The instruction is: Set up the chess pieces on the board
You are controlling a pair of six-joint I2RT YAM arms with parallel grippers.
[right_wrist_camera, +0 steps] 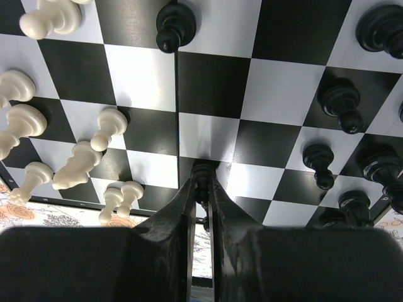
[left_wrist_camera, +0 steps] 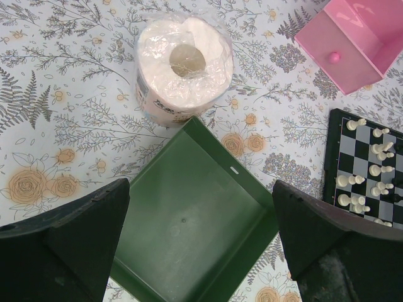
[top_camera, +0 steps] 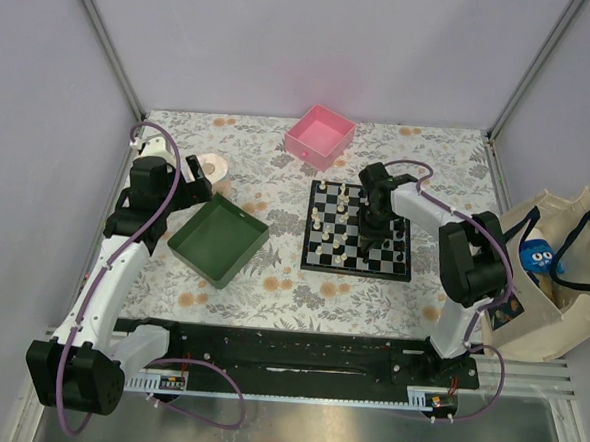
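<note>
The board (top_camera: 355,271) lies right of the table's middle. Cream-white chess pieces (top_camera: 322,223) stand and lie along its left side, and black ones (top_camera: 394,249) sit on its right side. My right gripper (top_camera: 375,222) reaches down onto the board. In the right wrist view the right gripper (right_wrist_camera: 201,189) is shut on a black piece (right_wrist_camera: 202,171) standing at the seam of the board (right_wrist_camera: 277,88). White pieces (right_wrist_camera: 79,165) lie to its left and black ones (right_wrist_camera: 343,104) to its right. My left gripper (left_wrist_camera: 201,189) hangs open over the green tray (left_wrist_camera: 189,233), holding nothing.
A pink box (top_camera: 320,134) stands behind the board. A wrapped paper roll (top_camera: 214,168) sits behind the green tray (top_camera: 217,239). A cream tote bag (top_camera: 547,282) with a blue toy stands off the table's right edge.
</note>
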